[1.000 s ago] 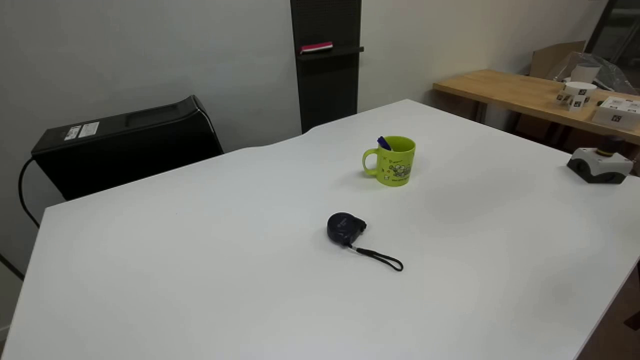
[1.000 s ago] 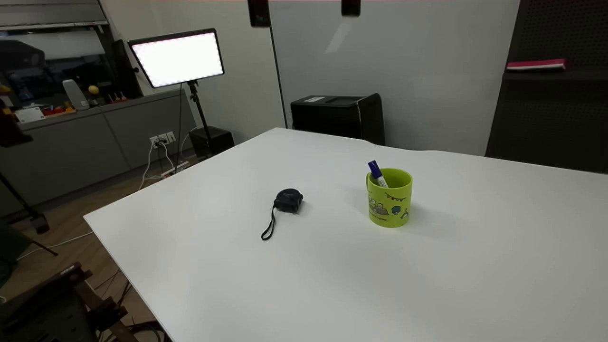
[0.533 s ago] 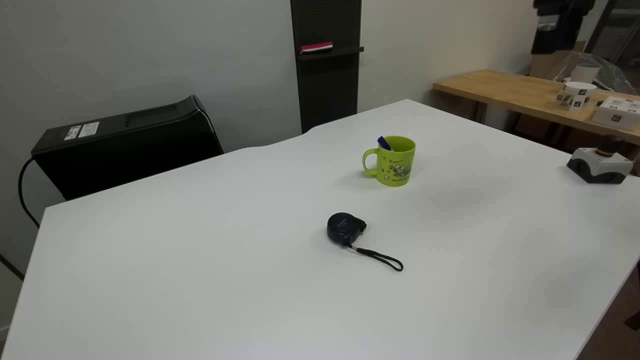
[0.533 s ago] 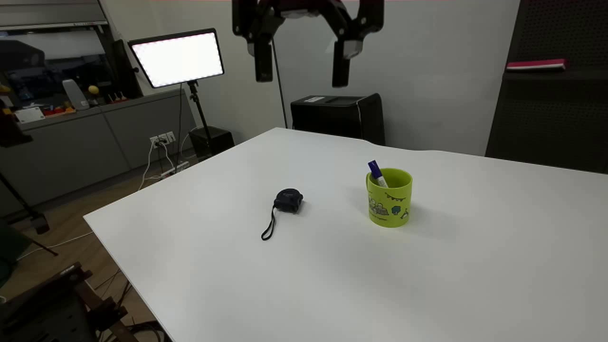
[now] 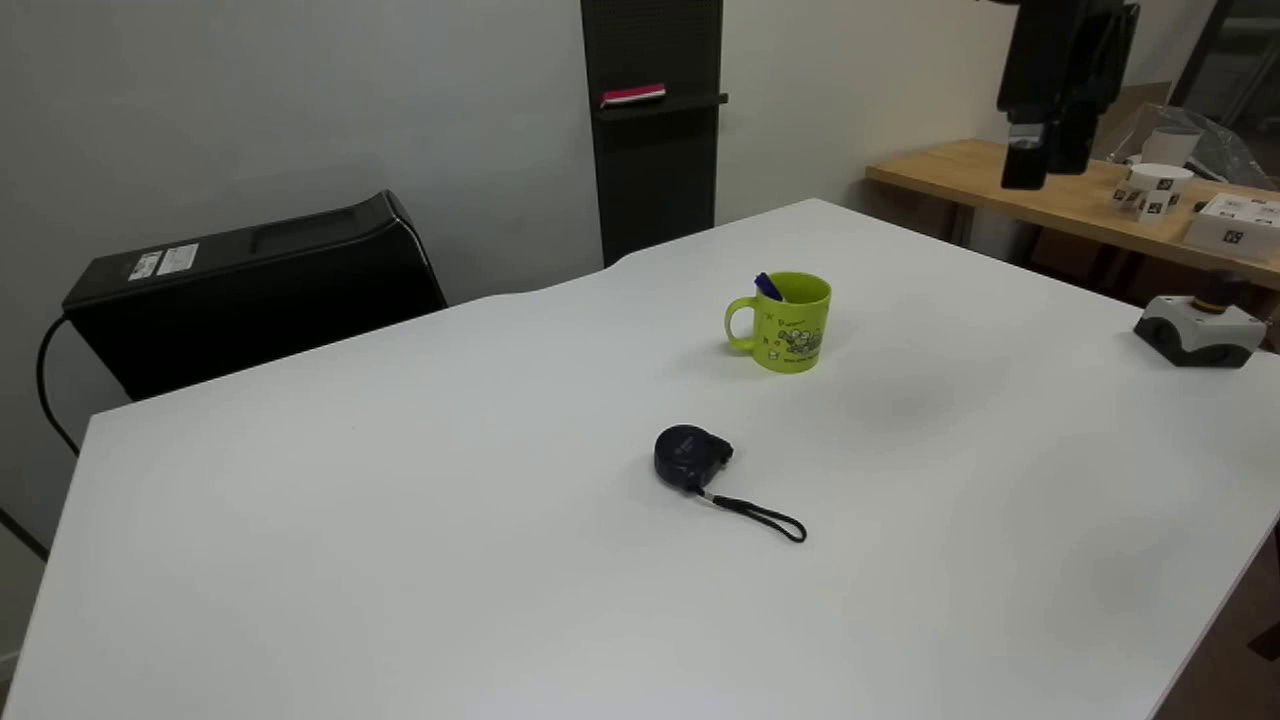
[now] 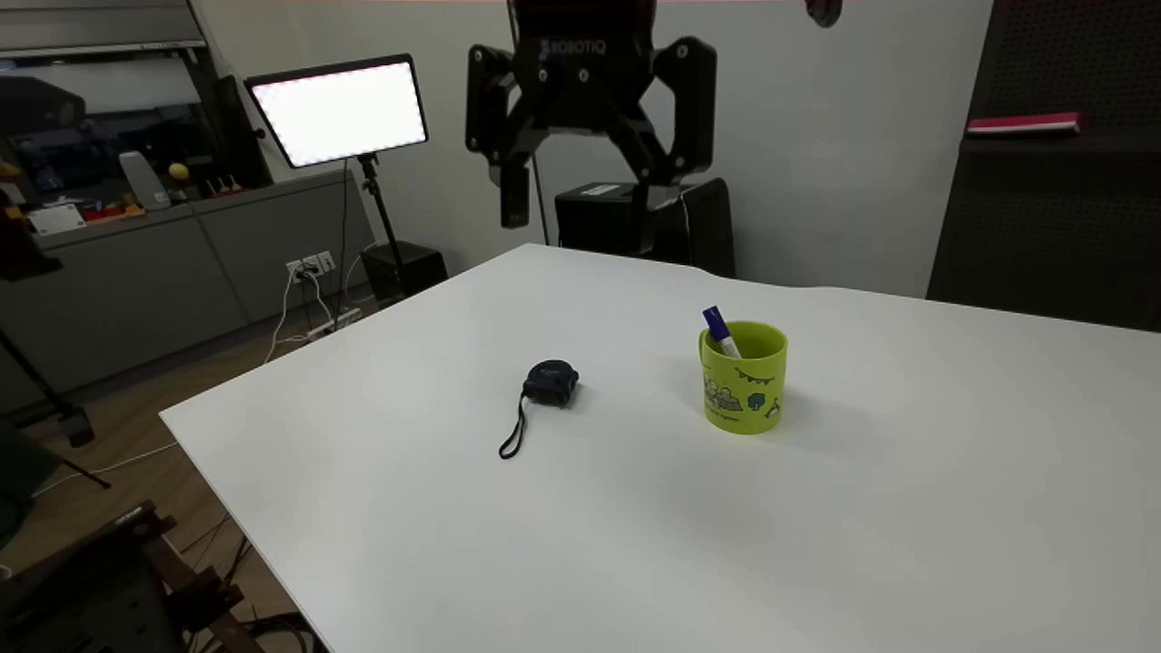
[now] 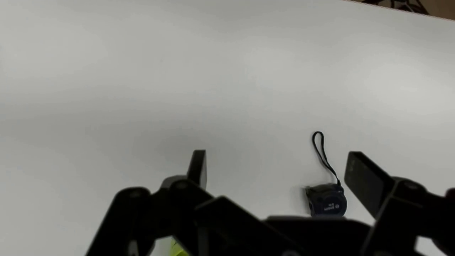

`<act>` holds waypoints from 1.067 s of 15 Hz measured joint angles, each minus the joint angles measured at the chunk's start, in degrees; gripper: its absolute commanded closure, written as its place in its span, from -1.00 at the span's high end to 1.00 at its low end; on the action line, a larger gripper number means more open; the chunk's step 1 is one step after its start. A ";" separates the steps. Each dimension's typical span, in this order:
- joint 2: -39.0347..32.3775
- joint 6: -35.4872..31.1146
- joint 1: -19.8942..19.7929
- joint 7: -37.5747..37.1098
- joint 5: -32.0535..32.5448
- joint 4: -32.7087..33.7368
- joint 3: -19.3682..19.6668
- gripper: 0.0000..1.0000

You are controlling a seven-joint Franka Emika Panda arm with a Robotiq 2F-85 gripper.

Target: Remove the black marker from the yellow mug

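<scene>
Yellow mug [image 6: 744, 385]: yellow-green cylinder with one loop handle and dark printed figures; standing upright, lower than the fingers [image 6: 514, 195] and well apart from them. Marker [image 6: 722, 335]: pale barrel, dark blue cap; seated inside the mug, tilted toward the handle side, cap projecting above the rim, lower end hidden. The cap too sits below the fingers, well apart.
</scene>
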State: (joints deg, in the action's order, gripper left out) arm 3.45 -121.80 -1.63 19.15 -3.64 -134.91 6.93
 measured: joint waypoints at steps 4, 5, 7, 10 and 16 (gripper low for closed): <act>-3.72 -4.28 -0.03 0.14 -1.14 0.01 -0.72 1.00; -4.63 -5.72 -0.04 0.14 -1.39 0.01 -0.91 1.00; -6.42 -8.81 -0.08 0.14 -2.21 0.00 -1.32 1.00; -8.98 -14.06 -0.16 0.14 -3.01 0.00 -2.07 1.00; -13.90 -21.23 -0.90 0.10 -3.84 1.48 -3.54 1.00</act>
State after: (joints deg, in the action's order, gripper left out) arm -10.45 -143.02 -2.54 19.25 -7.48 -133.43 3.39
